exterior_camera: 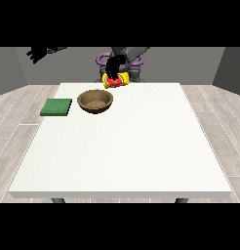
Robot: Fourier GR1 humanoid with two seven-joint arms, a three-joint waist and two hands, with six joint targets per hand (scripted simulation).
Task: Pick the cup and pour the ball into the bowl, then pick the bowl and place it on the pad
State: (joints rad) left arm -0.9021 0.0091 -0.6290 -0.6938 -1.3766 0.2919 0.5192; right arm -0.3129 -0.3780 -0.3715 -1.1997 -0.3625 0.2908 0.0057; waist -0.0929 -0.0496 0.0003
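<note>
You see one robot hand (113, 67) near the middle of the view, a little right of the other, at the far edge of the counter (141, 146); its black fingers are curled around the cup (117, 80), so it is gripping the cup. The cup is yellow with red parts and is tilted strongly, lying almost on its side in the air, just above the far edge of the counter. You cannot see the ball; whether it is inside the cup cannot be told. Just in front of the cup and a little to the view's left stands the bowl (95, 101), brown and round, upright on the counter, with its opening facing up. The cup is near the bowl's far rim but does not touch it. Further to the view's left lies the pad (56, 107), flat and green, close to the left edge of the counter and apart from the bowl, with a narrow strip of white surface between them. The other robot hand (38, 53) is at the view's left, raised high and well outside the counter's left edge, holding nothing; its fingers look spread. All three things sit in the far part of the counter. The near part and the whole right side are white surface up to the edges.
</note>
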